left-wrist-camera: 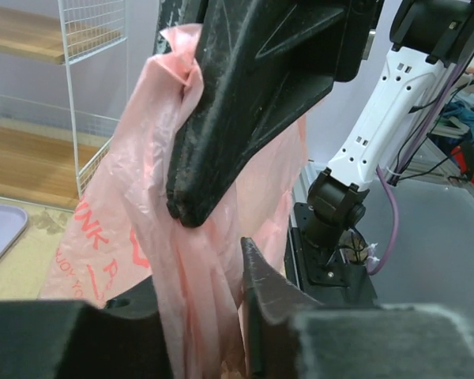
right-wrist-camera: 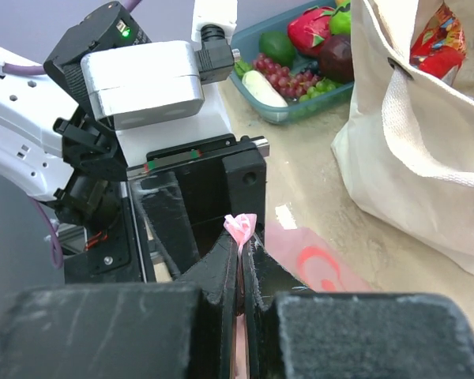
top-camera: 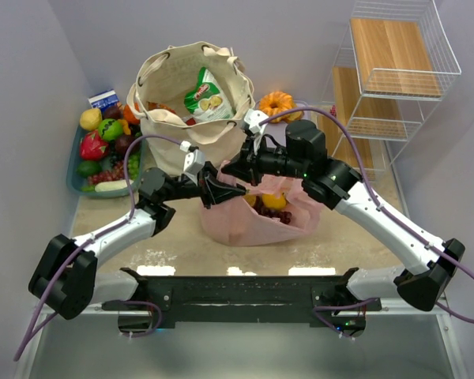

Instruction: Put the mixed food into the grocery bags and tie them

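Left pincer [top-camera: 215, 192] and right pincer [top-camera: 231, 169] both clamped on pink bag [top-camera: 262, 221] top

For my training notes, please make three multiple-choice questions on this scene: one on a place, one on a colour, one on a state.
1. Where is the fruit tray?
A. left of the canvas tote
B. on the wire shelf
C. inside the tote

2. Which colour is the plastic bag?
A. blue
B. pink
C. black

3. What is the right pincer doing?
A. hanging open
B. pinching a tuft of the bag
C. holding a packet

Answers: 1 A, it sits at the table's far left; 2 B, all views show pink film; 3 B, pink plastic sticks out between its closed fingers.
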Controlling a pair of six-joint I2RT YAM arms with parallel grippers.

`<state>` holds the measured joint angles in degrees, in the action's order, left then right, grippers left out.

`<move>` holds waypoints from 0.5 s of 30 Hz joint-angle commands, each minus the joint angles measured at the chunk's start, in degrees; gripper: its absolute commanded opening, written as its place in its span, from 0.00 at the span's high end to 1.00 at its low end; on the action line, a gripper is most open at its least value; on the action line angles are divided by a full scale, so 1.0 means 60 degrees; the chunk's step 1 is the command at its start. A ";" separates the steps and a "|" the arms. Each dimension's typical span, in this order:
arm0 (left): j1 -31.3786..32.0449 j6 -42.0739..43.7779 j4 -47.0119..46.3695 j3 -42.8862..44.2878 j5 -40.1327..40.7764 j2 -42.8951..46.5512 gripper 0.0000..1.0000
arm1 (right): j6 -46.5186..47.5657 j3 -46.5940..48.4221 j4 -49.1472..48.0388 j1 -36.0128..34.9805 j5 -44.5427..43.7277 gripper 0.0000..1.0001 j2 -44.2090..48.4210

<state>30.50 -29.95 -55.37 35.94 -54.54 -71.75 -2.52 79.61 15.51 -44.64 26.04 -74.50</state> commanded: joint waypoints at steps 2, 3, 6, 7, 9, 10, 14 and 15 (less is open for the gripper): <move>0.0043 0.0070 -0.0147 -0.0058 -0.0006 -0.0098 1.00 | -0.0049 0.0603 -0.0652 0.0028 -0.0356 1.00 0.0200; 0.0000 0.0143 0.0318 0.0015 0.0023 -0.0040 1.00 | 0.0068 0.0632 -0.0477 0.0043 -0.0443 0.99 0.0229; -0.0161 0.0553 0.2158 0.0526 0.0301 0.0107 1.00 | 0.0361 0.0735 0.0020 0.0306 -0.0357 0.56 0.0434; -0.0234 0.0830 0.2807 0.0992 0.0403 0.0107 1.00 | 0.0681 0.0822 0.0168 0.0539 -0.0197 0.42 0.0492; -0.0409 0.1255 0.4981 0.1565 0.0462 -0.0024 1.00 | 0.1193 0.0852 0.0664 0.0774 0.0038 0.16 0.0770; -0.0498 0.1692 0.5692 0.2105 0.0564 -0.0068 1.00 | 0.1357 0.0838 0.0812 0.0935 0.0271 0.11 0.0873; -0.1302 0.2442 0.8098 0.2973 0.0055 -0.0347 1.00 | 0.1885 0.0721 0.1355 0.1302 0.1324 0.05 0.1415; -0.1783 0.2574 0.8623 0.3061 -0.0136 -0.0434 1.00 | 0.2045 0.0677 0.1457 0.1361 0.1648 0.04 0.1662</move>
<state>25.98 -21.30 -21.89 49.17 -52.62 -73.17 4.51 81.65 20.91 -37.65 27.64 -69.43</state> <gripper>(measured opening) 0.018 0.948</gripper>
